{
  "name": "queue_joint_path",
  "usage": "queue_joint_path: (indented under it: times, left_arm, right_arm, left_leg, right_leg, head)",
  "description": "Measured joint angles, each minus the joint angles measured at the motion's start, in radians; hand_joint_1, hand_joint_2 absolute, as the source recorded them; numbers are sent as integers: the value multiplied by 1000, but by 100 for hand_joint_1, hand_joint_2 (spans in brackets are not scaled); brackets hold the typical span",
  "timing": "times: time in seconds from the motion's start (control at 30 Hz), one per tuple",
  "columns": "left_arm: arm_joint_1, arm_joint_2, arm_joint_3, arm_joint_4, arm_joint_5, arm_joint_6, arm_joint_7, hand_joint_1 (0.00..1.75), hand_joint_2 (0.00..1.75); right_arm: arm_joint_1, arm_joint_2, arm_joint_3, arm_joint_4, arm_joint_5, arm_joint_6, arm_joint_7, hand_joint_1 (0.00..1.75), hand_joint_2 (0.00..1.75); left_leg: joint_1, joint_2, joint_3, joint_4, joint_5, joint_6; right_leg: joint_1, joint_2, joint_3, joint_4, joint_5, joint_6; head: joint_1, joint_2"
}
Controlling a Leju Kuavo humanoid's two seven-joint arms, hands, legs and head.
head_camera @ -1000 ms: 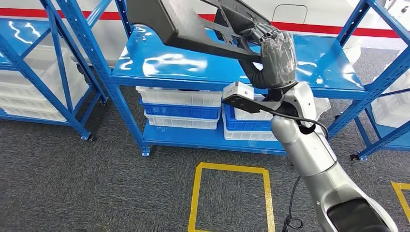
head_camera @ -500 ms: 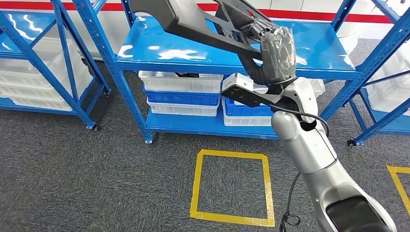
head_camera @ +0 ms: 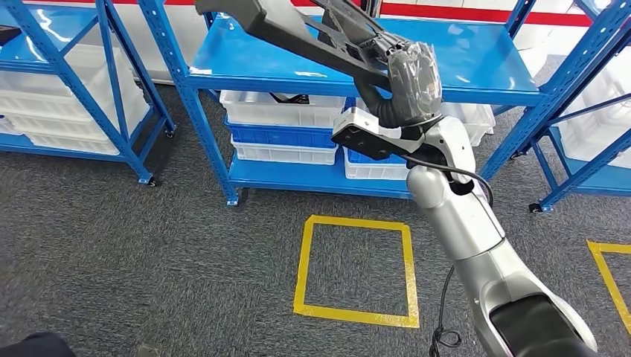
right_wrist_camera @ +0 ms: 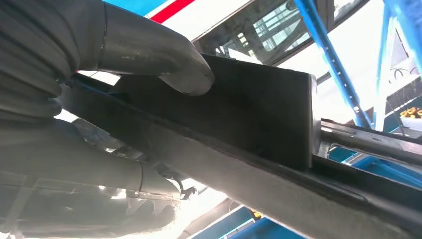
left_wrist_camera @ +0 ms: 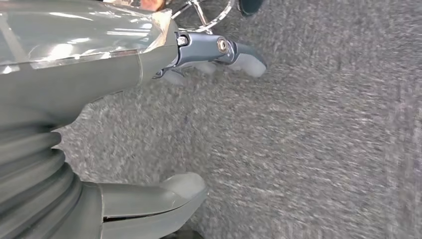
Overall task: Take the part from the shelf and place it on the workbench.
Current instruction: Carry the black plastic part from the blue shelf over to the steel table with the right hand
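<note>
The part [head_camera: 286,28] is a long black plastic frame with open struts, held up in the air in front of the blue shelf [head_camera: 476,63]. My right hand [head_camera: 413,78] grips it at its right end, fingers wrapped around a bar. The right wrist view has the thumb [right_wrist_camera: 149,55] pressed on the dark flat face of the part [right_wrist_camera: 249,114]. My left hand [left_wrist_camera: 149,99] hangs over grey carpet with fingers apart and nothing in it.
The blue shelf rack holds white and blue bins [head_camera: 286,134] on its lower levels. A second blue rack [head_camera: 82,89] stands to the left and another [head_camera: 588,111] to the right. A yellow tape square [head_camera: 356,271] marks the grey carpet in front.
The whole picture has shifted, so the camera has moved: the shelf now sits higher and farther. The part stays in my right hand, raised off the shelf top.
</note>
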Motion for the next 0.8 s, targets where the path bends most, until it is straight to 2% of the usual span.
queue_joint_path:
  times: [0.03,0.07,0.13,0.17,0.2,0.23,0.27,0.3,0.33,0.37,0.4,0.43,0.47,0.5,0.53,0.57,0.6,0.63,0.67,0.7,0.73,0.77,0.8]
  left_arm:
    - [-1,-1,0,0,-2,2,0,0,175]
    - [-1,-2,0,0,-2,5,0,0,175]
    - [-2,-2,1,0,-3,8,1,0,175]
    - [-3,-2,1,0,-3,8,1,0,175]
    - [-2,-3,2,0,-3,8,1,0,175]
    - [-2,-4,2,0,-3,8,1,0,175]
    - [-2,-5,2,0,-3,8,1,0,175]
    - [-3,-6,3,0,-3,8,1,0,175]
    - [-3,-6,3,0,-3,8,1,0,175]
    - [-3,-6,3,0,-3,8,1,0,175]
    - [-3,-5,4,0,-3,8,1,0,175]
    - [-3,-5,4,0,-4,8,1,0,175]
    - [-3,-4,4,0,-4,9,1,0,175]
    - [-3,-4,4,0,-4,9,1,0,175]
    - [-2,-3,4,1,-3,9,2,0,175]
    - [-2,-3,4,1,-3,9,2,0,175]
    - [-2,-2,5,1,-2,9,2,0,175]
    - [-2,-2,5,1,-1,9,3,0,175]
    - [-2,-2,6,2,1,9,3,0,175]
    - [-1,-2,7,2,3,10,3,0,175]
    - [-1,-2,8,2,6,10,3,0,175]
    - [0,-2,9,2,9,11,2,0,175]
    - [1,-2,11,2,12,11,1,0,175]
  right_arm:
    - [6,-4,-3,0,0,-1,0,175,175]
    - [14,-9,-7,0,-1,-2,-1,175,175]
    - [26,-19,-15,0,-2,-3,-2,175,175]
    - [31,-23,-19,0,-2,-3,-1,175,175]
    - [36,-27,-22,0,-3,-3,-1,175,175]
    - [41,-29,-23,0,-3,-3,-1,175,175]
    - [45,-31,-24,0,-3,-3,-1,175,175]
    - [47,-33,-25,0,-3,-3,-1,175,175]
    - [48,-33,-25,0,-3,-3,-1,175,175]
    - [48,-34,-25,0,-3,-3,-1,175,175]
    - [48,-34,-26,-1,-3,-3,-1,175,175]
    - [49,-34,-26,-2,-3,-3,-1,175,175]
    - [50,-34,-27,-3,-3,-3,-2,175,175]
    - [51,-35,-27,-3,-3,-3,-2,175,175]
    - [51,-35,-27,-3,-4,-4,-1,175,175]
    - [51,-35,-27,-3,-6,-5,-2,175,175]
    - [52,-35,-27,-2,-11,-6,-5,175,175]
    - [53,-34,-28,-2,-20,-10,-10,175,175]
    - [56,-34,-29,-1,-30,-15,-19,175,175]
    - [61,-33,-30,1,-42,-20,-31,175,175]
    - [68,-32,-31,4,-54,-26,-43,175,175]
    - [76,-30,-31,9,-63,-31,-55,175,175]
    - [83,-27,-32,13,-71,-36,-65,175,175]
  left_leg:
    - [-2,2,-5,-8,11,12]
    - [-2,5,-12,-16,23,25]
    - [-4,9,-32,-23,46,41]
    - [-5,10,-45,-22,55,45]
    - [-6,10,-57,-22,65,45]
    - [-7,11,-70,-21,75,44]
    - [-7,12,-82,-19,84,41]
    - [-5,13,-95,-16,92,37]
    - [-4,14,-108,-10,99,31]
    - [-5,14,-120,-3,105,25]
    - [-6,13,-130,3,112,19]
    - [-9,12,-137,6,120,14]
    - [-11,11,-141,6,130,10]
    - [-11,10,-145,6,137,6]
    - [-9,11,-151,9,131,2]
    - [-8,11,-158,24,107,-3]
    - [-6,11,-169,58,63,-7]
    - [-5,11,-180,111,7,-11]
    - [-5,11,-192,176,-45,-13]
    - [-5,11,-199,238,-76,-13]
    - [-5,11,-199,282,-83,-12]
    - [-5,11,-186,298,-67,-8]
    - [-7,10,-157,282,-39,-2]
  right_leg:
    - [0,1,-8,4,-6,2]
    - [1,2,-20,24,-29,-2]
    - [2,5,-56,124,-108,-18]
    - [4,6,-72,193,-145,-22]
    - [5,7,-82,250,-166,-19]
    - [5,8,-78,284,-169,-11]
    - [5,8,-58,281,-153,1]
    - [3,8,-21,243,-131,12]
    - [0,8,26,178,-119,21]
    - [2,9,76,107,-118,22]
    - [5,11,110,52,-124,19]
    - [9,12,129,18,-135,12]
    - [15,13,133,10,-137,4]
    - [11,12,122,13,-132,-6]
    - [8,11,115,16,-125,-15]
    - [5,9,105,18,-117,-28]
    - [2,8,94,18,-107,-41]
    - [5,7,85,18,-97,-51]
    - [9,7,72,18,-87,-59]
    - [13,7,60,19,-76,-63]
    - [17,6,47,20,-66,-65]
    - [21,6,34,21,-57,-66]
    - [25,7,22,21,-47,-66]
  head:
    - [0,0]
    - [2,0]
    - [5,0]
    - [7,0]
    - [7,0]
    - [7,0]
    - [7,0]
    - [7,0]
    - [8,0]
    - [9,0]
    - [9,0]
    - [9,0]
    - [9,0]
    - [9,0]
    - [8,0]
    - [7,0]
    - [6,0]
    - [4,0]
    - [4,0]
    - [3,0]
    - [3,0]
    - [3,0]
    - [3,0]
